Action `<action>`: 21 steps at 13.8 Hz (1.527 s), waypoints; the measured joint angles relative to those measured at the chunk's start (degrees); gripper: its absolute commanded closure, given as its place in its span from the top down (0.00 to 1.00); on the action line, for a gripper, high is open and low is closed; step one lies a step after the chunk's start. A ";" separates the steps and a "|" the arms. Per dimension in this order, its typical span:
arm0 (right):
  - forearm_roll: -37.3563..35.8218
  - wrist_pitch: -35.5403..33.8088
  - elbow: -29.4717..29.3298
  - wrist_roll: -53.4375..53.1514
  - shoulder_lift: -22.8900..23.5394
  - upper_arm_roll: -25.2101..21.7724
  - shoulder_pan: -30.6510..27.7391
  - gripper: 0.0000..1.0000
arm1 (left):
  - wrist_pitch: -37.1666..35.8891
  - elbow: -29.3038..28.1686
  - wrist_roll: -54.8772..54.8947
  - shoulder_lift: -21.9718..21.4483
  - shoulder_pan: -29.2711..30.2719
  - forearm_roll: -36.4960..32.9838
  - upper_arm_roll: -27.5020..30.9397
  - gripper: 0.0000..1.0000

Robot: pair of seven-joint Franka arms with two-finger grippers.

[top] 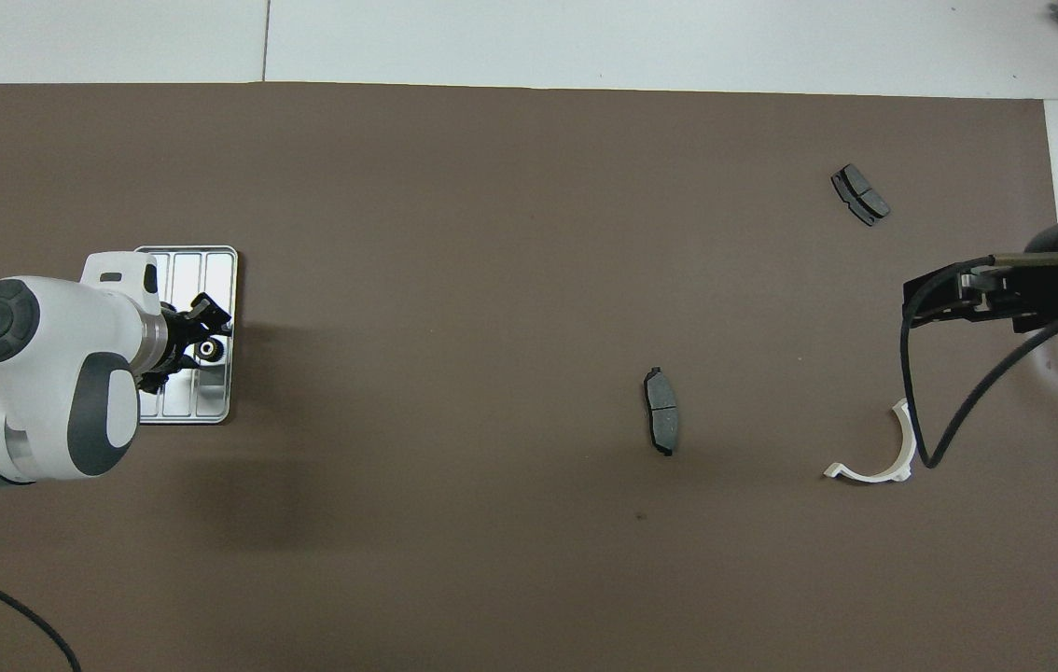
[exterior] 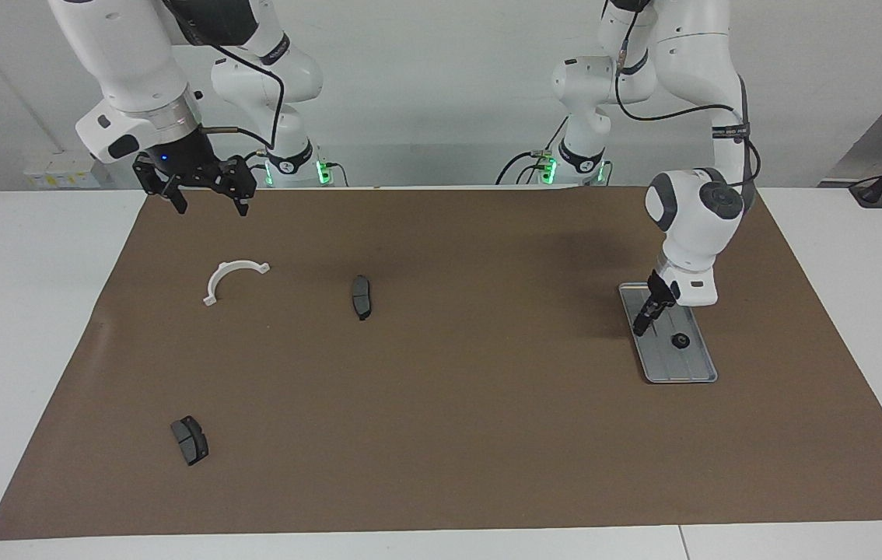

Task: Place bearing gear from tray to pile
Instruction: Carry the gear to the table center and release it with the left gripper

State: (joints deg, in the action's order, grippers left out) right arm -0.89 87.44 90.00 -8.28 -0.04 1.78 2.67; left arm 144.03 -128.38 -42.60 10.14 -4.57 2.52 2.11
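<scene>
Our left gripper (exterior: 642,327), jaws partly open, their motion unreadable, is hovering over the tray (exterior: 692,372); misaligned, we risk knocking the bearing gear (exterior: 678,340) aside. Our right gripper (exterior: 210,204) is waiting, jaws spread.

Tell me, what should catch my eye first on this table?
Probably the left gripper, reaching down into the grey metal tray at the left arm's end of the brown mat, right beside a small black bearing gear lying in it. Toward the right arm's end lie a white half-ring bracket and two dark brake pads, while the right gripper waits open above the mat's edge.
</scene>
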 measured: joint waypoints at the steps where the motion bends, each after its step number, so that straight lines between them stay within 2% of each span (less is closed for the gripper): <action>1: 0.00 0.00 0.00 0.00 0.00 0.00 0.00 1.00 | 0.00 -0.22 -0.13 -0.19 -0.01 0.00 0.00 0.50; 2: 0.00 0.00 0.00 0.00 0.00 0.00 -0.01 1.00 | 0.05 -0.42 -0.20 -0.34 -0.02 0.00 0.01 0.46; 5: 0.00 0.00 0.00 0.00 0.00 -0.01 -0.01 1.00 | 0.15 -0.85 -0.21 -0.81 -0.02 -0.03 0.21 0.20; 7: 0.00 0.00 0.00 0.00 0.00 -0.01 -0.01 1.00 | 0.18 -0.83 -0.30 -1.11 -0.17 -0.03 0.00 0.09; 8: 0.00 0.00 0.00 0.00 0.00 -0.01 -0.01 1.00 | 0.28 -0.55 -0.40 -1.00 -0.28 -0.03 -0.08 0.06; 12: 0.00 0.00 0.00 0.00 0.00 -0.01 -0.01 1.00 | -0.70 6.23 -0.49 0.56 -1.28 -0.03 -0.35 0.07; 14: 0.00 0.00 0.00 0.00 0.00 -0.01 -0.01 1.00 | -2.01 10.53 -0.84 1.86 -5.00 -0.03 -0.60 0.07; 16: 0.00 0.00 0.01 0.00 0.00 -0.01 -0.01 1.00 | -2.14 12.32 -2.03 2.66 -10.98 -0.03 -0.82 0.08; 21: 0.00 0.00 0.03 0.00 0.00 -0.10 -0.07 1.00 | -2.09 12.51 -3.21 3.13 -28.93 -0.03 -1.11 0.09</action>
State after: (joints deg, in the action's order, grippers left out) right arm -0.89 87.43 90.03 -8.28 -0.04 1.68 2.60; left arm 141.94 -115.87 -45.81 13.27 -33.50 2.49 1.00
